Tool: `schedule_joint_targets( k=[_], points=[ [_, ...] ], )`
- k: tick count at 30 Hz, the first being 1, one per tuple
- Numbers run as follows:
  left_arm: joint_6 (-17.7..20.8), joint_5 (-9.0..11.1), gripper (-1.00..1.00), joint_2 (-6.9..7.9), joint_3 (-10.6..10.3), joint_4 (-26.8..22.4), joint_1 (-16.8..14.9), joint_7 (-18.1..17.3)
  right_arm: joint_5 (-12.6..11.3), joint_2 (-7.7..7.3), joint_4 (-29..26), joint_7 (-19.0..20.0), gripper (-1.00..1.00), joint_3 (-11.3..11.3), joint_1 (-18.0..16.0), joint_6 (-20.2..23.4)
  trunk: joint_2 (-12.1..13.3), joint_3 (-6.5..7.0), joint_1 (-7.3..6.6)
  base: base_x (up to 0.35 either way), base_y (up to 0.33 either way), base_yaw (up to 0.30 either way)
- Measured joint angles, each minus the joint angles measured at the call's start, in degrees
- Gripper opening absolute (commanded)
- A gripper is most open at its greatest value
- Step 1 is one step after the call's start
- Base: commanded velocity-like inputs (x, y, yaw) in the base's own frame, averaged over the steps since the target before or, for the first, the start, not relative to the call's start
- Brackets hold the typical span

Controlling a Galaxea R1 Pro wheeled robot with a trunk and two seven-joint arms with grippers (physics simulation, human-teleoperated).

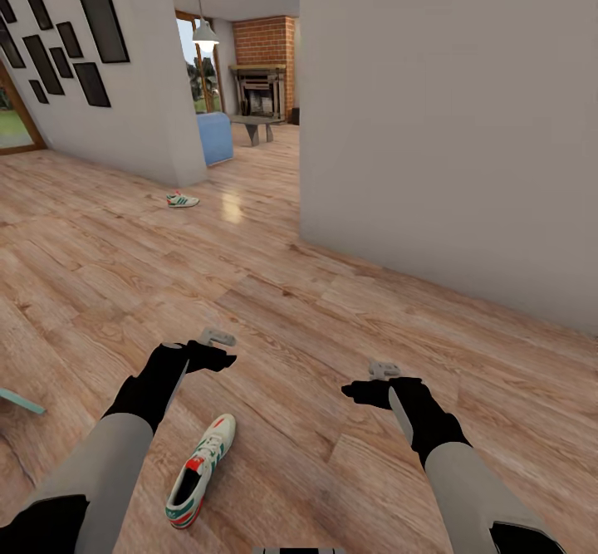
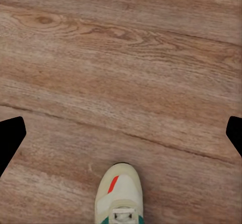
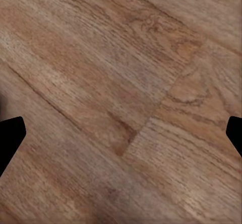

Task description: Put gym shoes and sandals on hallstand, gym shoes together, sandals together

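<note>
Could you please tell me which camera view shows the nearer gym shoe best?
The head view: the whole nearer gym shoe lies on the corridor floor below the left end effector. The left wrist view catches just its toe.

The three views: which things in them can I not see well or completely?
- Near gym shoe: heel cut off by the left wrist view's edge.
- Far gym shoe: too small in the head view for any detail.
- Teal object: cut off by the head view's left edge, unidentifiable.
- Left gripper, right gripper: fingers unclear in the head view.
</note>
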Motion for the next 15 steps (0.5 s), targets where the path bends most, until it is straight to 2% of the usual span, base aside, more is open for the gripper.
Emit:
schedule_joint_targets(
  k=[15],
  points=[
    [0.00, -0.04, 1.00, 0.05, 0.04, -0.08, 0.00, 0.02, 0.19, -0.03, 0.16, 0.20, 1.00, 0.00, 0.00, -0.05, 0.00, 0.00, 0.00, -0.002, -0.001, 0.000]
  ],
)
